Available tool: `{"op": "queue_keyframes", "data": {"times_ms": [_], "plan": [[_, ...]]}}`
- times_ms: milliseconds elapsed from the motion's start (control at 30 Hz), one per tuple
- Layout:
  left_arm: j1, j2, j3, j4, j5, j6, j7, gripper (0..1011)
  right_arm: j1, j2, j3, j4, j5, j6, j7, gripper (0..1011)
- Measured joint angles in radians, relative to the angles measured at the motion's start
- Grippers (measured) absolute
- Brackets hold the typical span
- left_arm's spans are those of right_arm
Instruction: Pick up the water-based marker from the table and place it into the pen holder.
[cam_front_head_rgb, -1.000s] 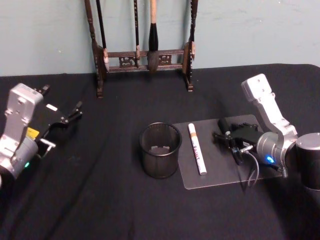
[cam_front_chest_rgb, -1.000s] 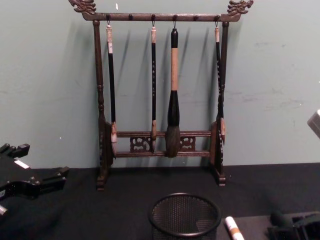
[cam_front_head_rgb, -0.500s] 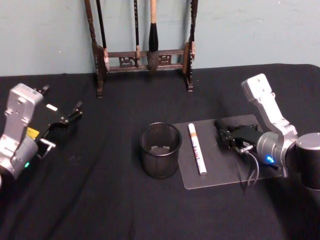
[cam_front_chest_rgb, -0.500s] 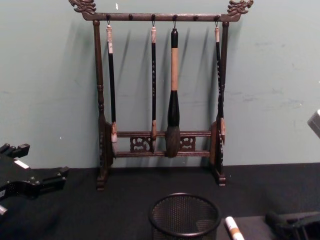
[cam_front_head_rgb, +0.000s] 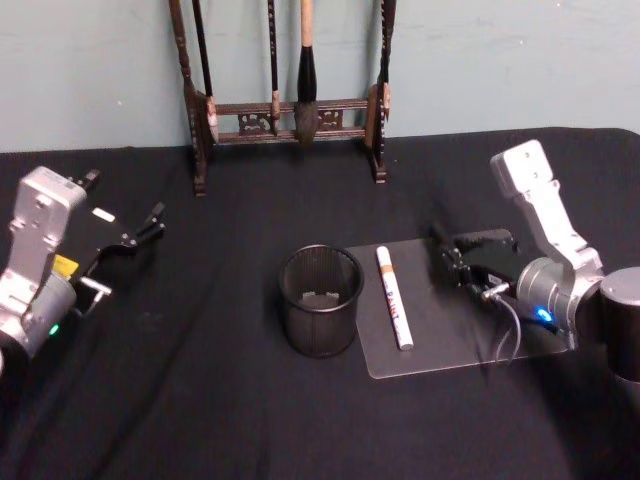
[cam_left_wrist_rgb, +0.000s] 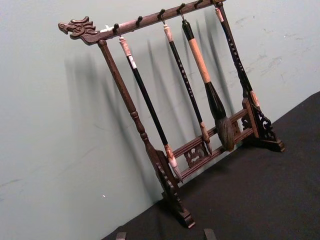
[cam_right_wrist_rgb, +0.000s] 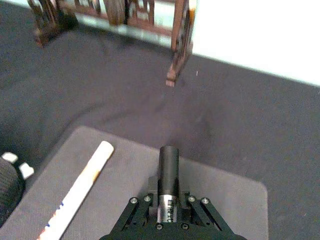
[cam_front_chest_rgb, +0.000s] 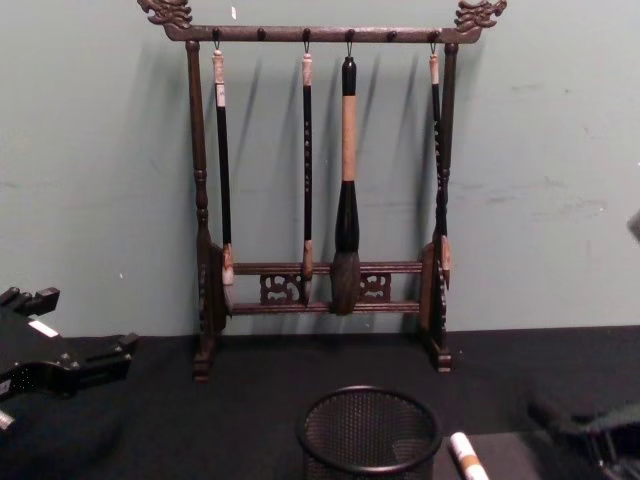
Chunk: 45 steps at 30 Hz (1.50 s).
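My right gripper (cam_right_wrist_rgb: 168, 204) is shut on the water-based marker (cam_right_wrist_rgb: 169, 165), a pen with a black cap and a silvery printed barrel. It holds it just above the grey mat (cam_front_head_rgb: 440, 340), right of the centre (cam_front_head_rgb: 462, 262). The marker's cap end (cam_front_chest_rgb: 545, 412) pokes out low in the chest view. The pen holder (cam_front_head_rgb: 320, 300), a round black wire-mesh cup (cam_front_chest_rgb: 370, 430), stands left of the mat. My left gripper (cam_front_head_rgb: 150, 225) is parked open at the far left (cam_front_chest_rgb: 100, 360).
A white marker with an orange band (cam_front_head_rgb: 393, 297) lies on the mat between the cup and my right gripper (cam_right_wrist_rgb: 80, 192). The tall wooden brush rack (cam_front_head_rgb: 285, 110) with hanging brushes (cam_left_wrist_rgb: 200, 80) stands at the back against the wall. Black cloth covers the table.
My right gripper has risen a little with the black-capped marker in it. The left arm, the cup and the white marker have not moved.
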Motion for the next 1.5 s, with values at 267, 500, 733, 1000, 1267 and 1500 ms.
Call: {"op": "queue_keyframes", "data": {"times_ms": [267, 500, 733, 1000, 1267, 1500], "plan": [[0.0, 0.0, 0.0, 0.0, 0.0, 0.0, 0.0, 1001, -0.048, 0.01, 0.039, -0.053, -0.005, -0.188, 0.039, 239], [0.0, 0.0, 0.0, 0.0, 0.0, 0.0, 0.0, 1001, -0.09, 0.026, 0.068, -0.076, 0.027, -0.441, 0.121, 239], [0.0, 0.0, 0.0, 0.0, 0.0, 0.0, 0.0, 1001, -0.099, 0.026, 0.071, -0.055, 0.087, -0.631, 0.212, 239], [0.0, 0.0, 0.0, 0.0, 0.0, 0.0, 0.0, 1001, -0.067, 0.005, 0.037, 0.003, 0.179, -0.768, 0.326, 239], [0.0, 0.0, 0.0, 0.0, 0.0, 0.0, 0.0, 1001, -0.025, -0.014, -0.011, 0.057, 0.243, -0.804, 0.409, 239], [0.0, 0.0, 0.0, 0.0, 0.0, 0.0, 0.0, 1001, 0.014, -0.033, -0.063, 0.106, 0.291, -0.805, 0.474, 239]]}}
